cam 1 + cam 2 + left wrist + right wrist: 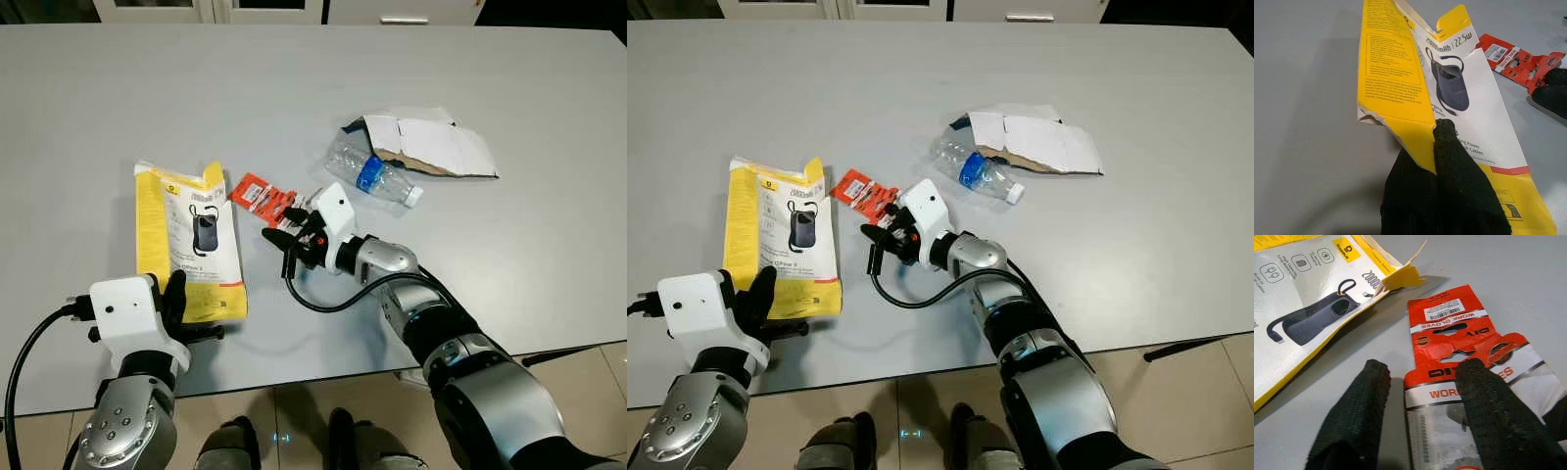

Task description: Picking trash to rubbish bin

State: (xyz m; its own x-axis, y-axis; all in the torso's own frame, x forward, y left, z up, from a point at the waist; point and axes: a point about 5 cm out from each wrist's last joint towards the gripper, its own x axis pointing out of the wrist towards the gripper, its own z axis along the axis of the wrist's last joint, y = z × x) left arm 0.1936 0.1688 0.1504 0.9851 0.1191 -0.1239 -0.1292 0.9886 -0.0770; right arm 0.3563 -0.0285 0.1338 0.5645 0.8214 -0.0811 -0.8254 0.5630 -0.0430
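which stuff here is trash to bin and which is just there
Belongs to the job:
- yellow power bank box, pinched by the left gripper
- red work gloves packet, between the open fingers of the right gripper
- crushed plastic bottle
- torn cardboard

Just there:
- grey table
- white cabinet fronts
- tiled floor

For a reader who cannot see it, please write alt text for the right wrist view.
The right gripper has its jaws open over a red work gloves packet on a grey table, one finger on the packet, the other beside it. A torn yellow power bank box lies close by.
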